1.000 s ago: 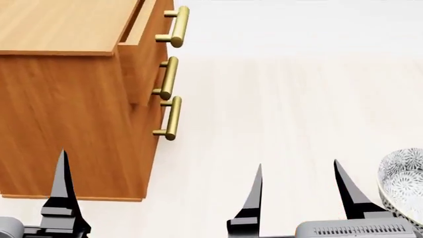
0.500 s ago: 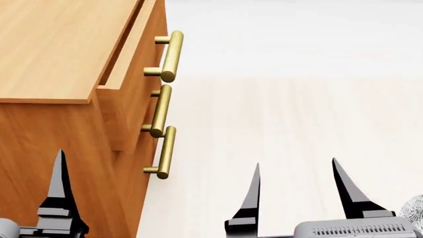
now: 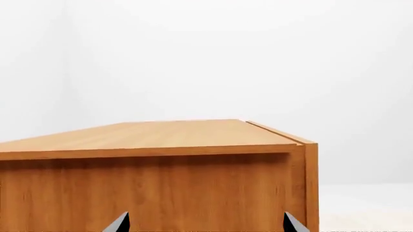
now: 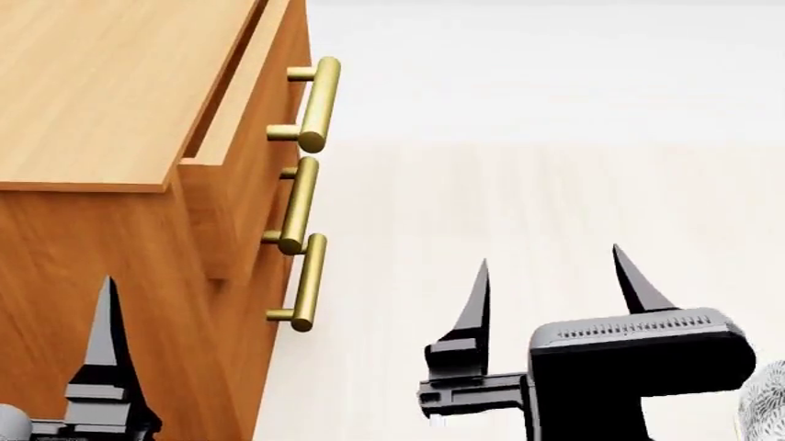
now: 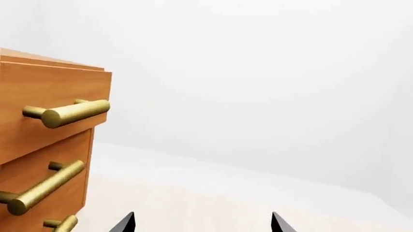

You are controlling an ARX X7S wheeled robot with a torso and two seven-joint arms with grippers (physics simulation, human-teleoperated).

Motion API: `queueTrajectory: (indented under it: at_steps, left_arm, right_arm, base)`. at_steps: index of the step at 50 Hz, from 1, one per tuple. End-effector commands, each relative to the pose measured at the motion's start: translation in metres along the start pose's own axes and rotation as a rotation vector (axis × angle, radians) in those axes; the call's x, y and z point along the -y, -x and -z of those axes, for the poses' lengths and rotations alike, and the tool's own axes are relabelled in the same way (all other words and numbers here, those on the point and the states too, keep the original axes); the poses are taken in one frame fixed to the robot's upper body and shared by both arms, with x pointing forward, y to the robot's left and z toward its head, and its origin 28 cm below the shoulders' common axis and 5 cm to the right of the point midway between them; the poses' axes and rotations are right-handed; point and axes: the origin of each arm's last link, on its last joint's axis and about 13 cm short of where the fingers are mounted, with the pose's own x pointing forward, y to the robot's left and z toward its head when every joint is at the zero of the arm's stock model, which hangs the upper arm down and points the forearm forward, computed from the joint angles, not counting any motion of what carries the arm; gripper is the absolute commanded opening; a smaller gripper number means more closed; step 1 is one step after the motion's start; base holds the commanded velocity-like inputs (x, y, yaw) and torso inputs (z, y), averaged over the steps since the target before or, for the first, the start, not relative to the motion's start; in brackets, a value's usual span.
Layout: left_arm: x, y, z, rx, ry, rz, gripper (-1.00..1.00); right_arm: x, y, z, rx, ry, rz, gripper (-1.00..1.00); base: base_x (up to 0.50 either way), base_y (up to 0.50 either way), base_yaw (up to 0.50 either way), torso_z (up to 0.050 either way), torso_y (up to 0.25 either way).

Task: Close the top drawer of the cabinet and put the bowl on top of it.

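Cabinet (image 4: 86, 276) sits at the left of the head view, flat top toward the robot's left arm, drawer fronts facing right. Top drawer (image 4: 245, 92) is pulled out a bit: its front stands proud of the two lower fronts and a dark gap shows betw it and the cabinet top. Its brass handle (image 4: 316, 104) is the farthest of three; the middle handle (image 4: 297, 206) and bottom handle (image 4: 307, 283) line up nearer.

Right gripper (image 4: 552, 280) is over bare pale floor (image 4: 491, 202), to the right of the cabinet and well apart from the handles, jaws spread w/ nothing betw them. In the right wrist view its tips barely poke in at the edge, w/ the drawer handles off to one side.

Left gripper (image 4: 108, 349): only one black finger shows in the head view, in front of the cabinet's near side panel. The left wrist view shows two tips wide apart, empty, facing that side panel.

Bowl (image 4: 763, 404) is only a sliver at the near right corner of the head view, on the floor just right of the right arm, not held
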Motion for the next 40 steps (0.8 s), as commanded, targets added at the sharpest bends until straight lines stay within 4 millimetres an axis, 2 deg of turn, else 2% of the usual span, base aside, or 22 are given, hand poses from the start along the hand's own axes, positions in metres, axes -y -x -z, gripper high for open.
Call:
queueTrajectory:
  at_steps: [1,10,26,40]
  left_arm:
    - [-0.001,-0.002,0.002,-0.008,-0.007,-0.010,1.00]
    - [-0.003,-0.002,0.003,-0.011,-0.009,-0.013,1.00]
    - [-0.003,-0.004,0.005,-0.016,-0.016,-0.012,1.00]
    - [-0.001,-0.004,0.003,-0.012,-0.023,-0.007,1.00]
  right_arm:
    - [0.010,-0.120,-0.067,-0.062,0.230,0.017,1.00]
    - [0.005,-0.130,-0.071,-0.068,0.240,0.014,1.00]
    - [-0.004,-0.167,-0.071,-0.082,0.250,0.015,1.00]
    - [-0.041,-0.176,-0.058,-0.090,0.177,-0.067,1.00]
  base:
    - [0.00,0.00,0.00,0.000,0.000]
    - [0.00,0.00,0.00,0.000,0.000]
    - [0.00,0.00,0.00,0.000,0.000]
    - [0.00,0.00,0.00,0.000,0.000]
